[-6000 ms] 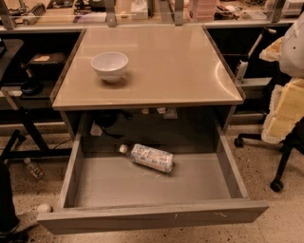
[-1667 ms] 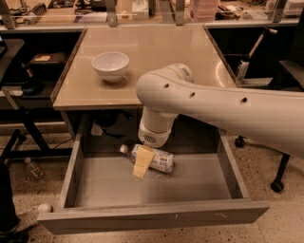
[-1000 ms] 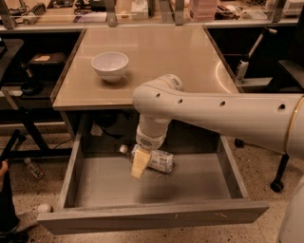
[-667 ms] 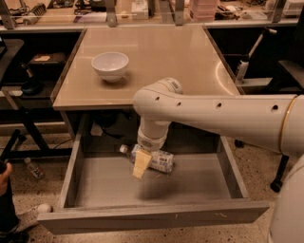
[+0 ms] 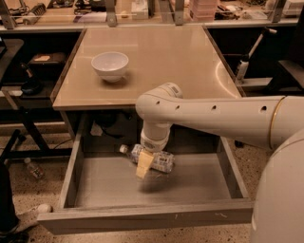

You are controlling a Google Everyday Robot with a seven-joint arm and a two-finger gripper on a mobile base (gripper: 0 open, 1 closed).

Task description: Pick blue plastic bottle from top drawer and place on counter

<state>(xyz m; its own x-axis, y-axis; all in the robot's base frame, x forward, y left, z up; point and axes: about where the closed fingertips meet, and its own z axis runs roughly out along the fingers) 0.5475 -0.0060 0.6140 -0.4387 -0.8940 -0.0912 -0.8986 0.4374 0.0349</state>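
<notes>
The blue plastic bottle (image 5: 162, 162) lies on its side near the back of the open top drawer (image 5: 142, 221), its white cap pointing left. My gripper (image 5: 143, 165) hangs from the white arm, reaches down into the drawer and sits right over the bottle's left half, covering part of it. The bottle still rests on the drawer floor. The beige counter (image 5: 161, 52) is above the drawer.
A white bowl (image 5: 109, 65) stands on the counter's left side. A cluttered workbench (image 5: 142, 14) runs along the back. A tiny clear bottle (image 5: 32, 167) lies on the floor at the left. The drawer's side walls flank my arm.
The arm came into the drawer over the bottle since the earliest frame. In the last second the gripper has barely moved and the bottle lies where it was.
</notes>
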